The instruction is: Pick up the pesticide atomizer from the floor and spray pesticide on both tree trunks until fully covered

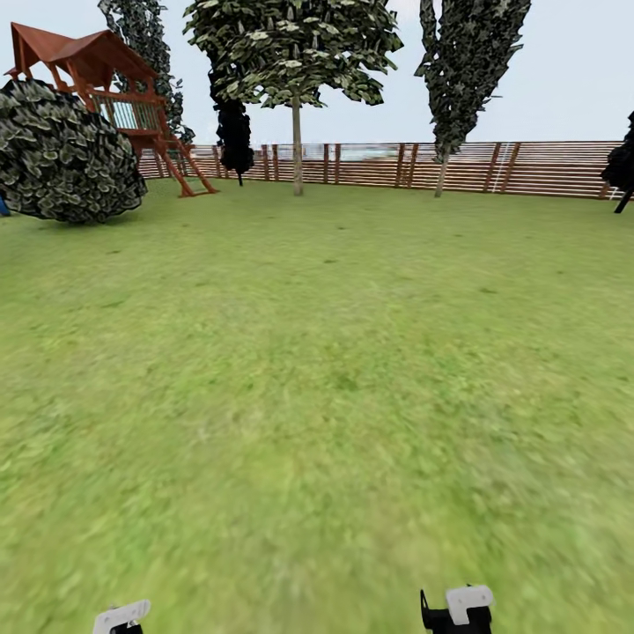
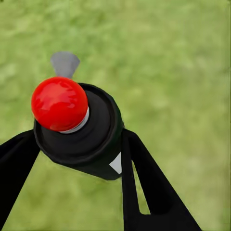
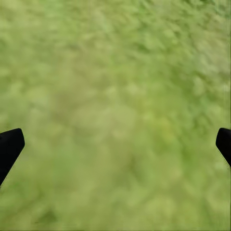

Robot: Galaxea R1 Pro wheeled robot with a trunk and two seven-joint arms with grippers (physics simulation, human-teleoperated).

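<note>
The pesticide atomizer (image 2: pixel 98 132), a black can with a red round cap (image 2: pixel 59 103) and a grey nozzle (image 2: pixel 64 63), sits between the two black fingers of my left gripper (image 2: pixel 79 140), which is shut on it above the grass. My right gripper (image 3: pixel 115 144) is open over bare lawn, its fingertips far apart with nothing between them. Far ahead stand two trees near the fence: a broad leafy one with a thin pale trunk (image 1: pixel 297 145) and a tall narrow one with a slanted trunk (image 1: pixel 442 173). Both arm ends, left (image 1: pixel 121 616) and right (image 1: pixel 458 608), peek in at the near edge.
A wide lawn (image 1: pixel 335 370) stretches to a wooden slat fence (image 1: pixel 528 167) at the back. At the far left are a red-brown play tower (image 1: pixel 106 79) and a big dark bush (image 1: pixel 66 158). A dark shrub (image 1: pixel 234 132) stands by the fence.
</note>
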